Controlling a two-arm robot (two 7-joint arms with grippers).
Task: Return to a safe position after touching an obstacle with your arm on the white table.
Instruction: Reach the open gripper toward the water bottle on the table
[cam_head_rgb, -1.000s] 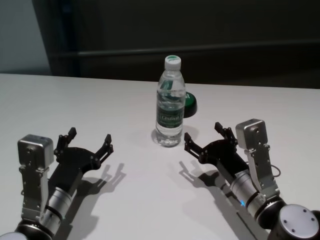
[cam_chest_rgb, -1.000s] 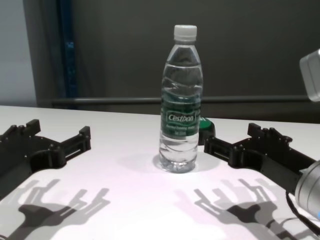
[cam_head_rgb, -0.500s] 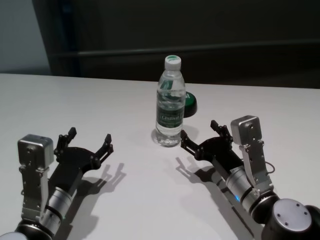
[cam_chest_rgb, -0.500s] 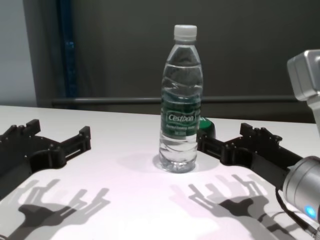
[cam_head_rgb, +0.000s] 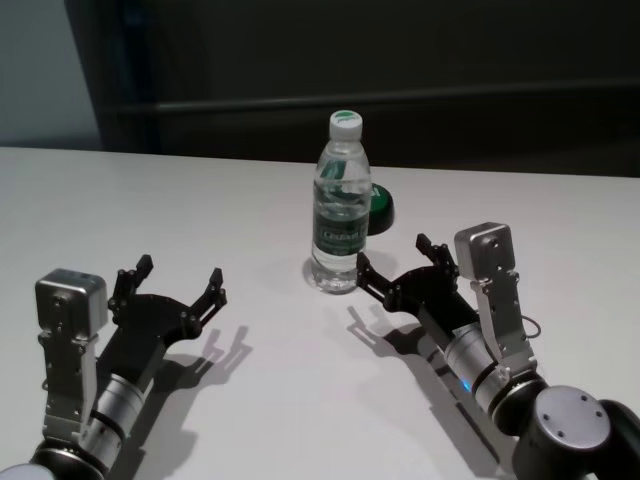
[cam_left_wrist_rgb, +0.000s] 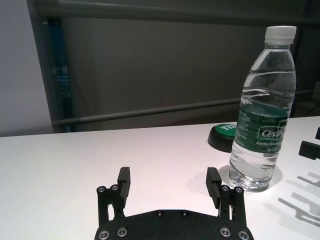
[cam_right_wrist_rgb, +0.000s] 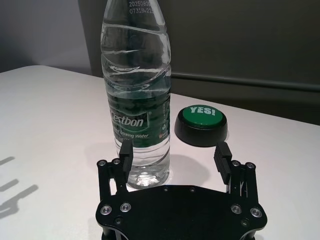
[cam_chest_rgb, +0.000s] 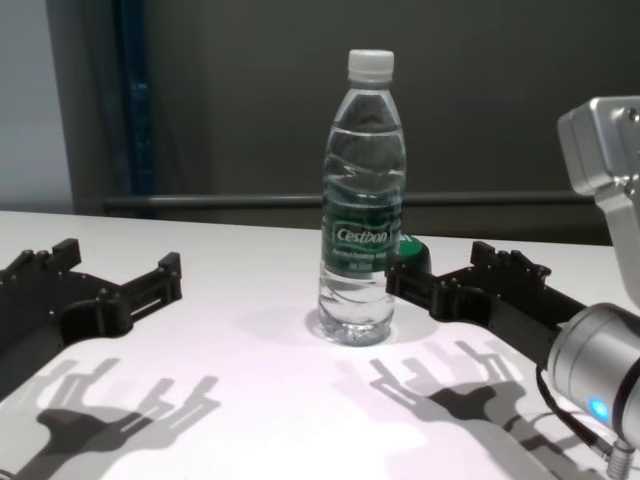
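My left gripper sits low over the white table on the left side, fingers spread wide with nothing between them, well apart from everything else. Moving right, I see the water bottle standing upright near the table's middle, white cap on. Just behind it to the right sits a green button on a black base. My right gripper is on the right, jaws wide and empty; its nearer finger is just beside the bottle's base, and I cannot tell whether it touches.
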